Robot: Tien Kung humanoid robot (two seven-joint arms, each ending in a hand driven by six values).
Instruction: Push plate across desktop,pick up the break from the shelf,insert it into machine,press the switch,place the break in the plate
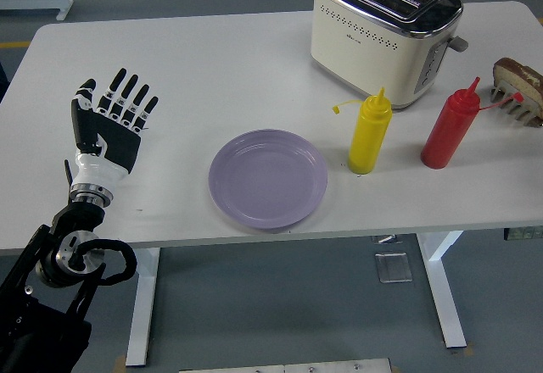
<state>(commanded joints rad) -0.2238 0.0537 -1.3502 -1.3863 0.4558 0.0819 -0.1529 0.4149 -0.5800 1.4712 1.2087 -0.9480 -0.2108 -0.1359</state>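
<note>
Even, bright overhead light is falling across the white counter (254,68), leaving only soft, short shadows beneath the plate (268,178) and the two bottles. The chrome top of the toaster (386,30) is catching mild glare. Everything is staying in sharp focus, with no visible blur.

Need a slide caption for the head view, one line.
Left hand open, clear of purple plate; toaster behind the sauce bottles.

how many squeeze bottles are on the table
2: the yellow bottle stands right of the purple plate, in front of the toaster; the red bottle stands further right. None looks hidden.
</note>
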